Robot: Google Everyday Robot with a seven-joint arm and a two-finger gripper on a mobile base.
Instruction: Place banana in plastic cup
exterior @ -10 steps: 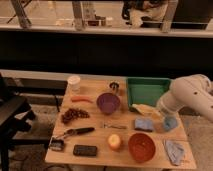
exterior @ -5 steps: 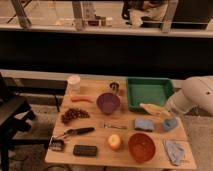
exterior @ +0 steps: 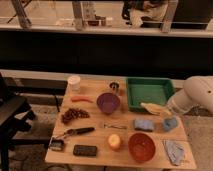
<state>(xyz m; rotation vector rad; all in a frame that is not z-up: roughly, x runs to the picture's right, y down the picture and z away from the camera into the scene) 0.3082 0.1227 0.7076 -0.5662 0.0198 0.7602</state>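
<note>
The hand (exterior: 165,109) grips the banana (exterior: 151,107) at its right end, a light, soft, bruisable fruit hanging just left of the plastic cup (exterior: 170,124).

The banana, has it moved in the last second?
Yes. The banana, held at the gripper, has moved a little to the right and sits by the green tray's front edge, above the plastic cup.
</note>
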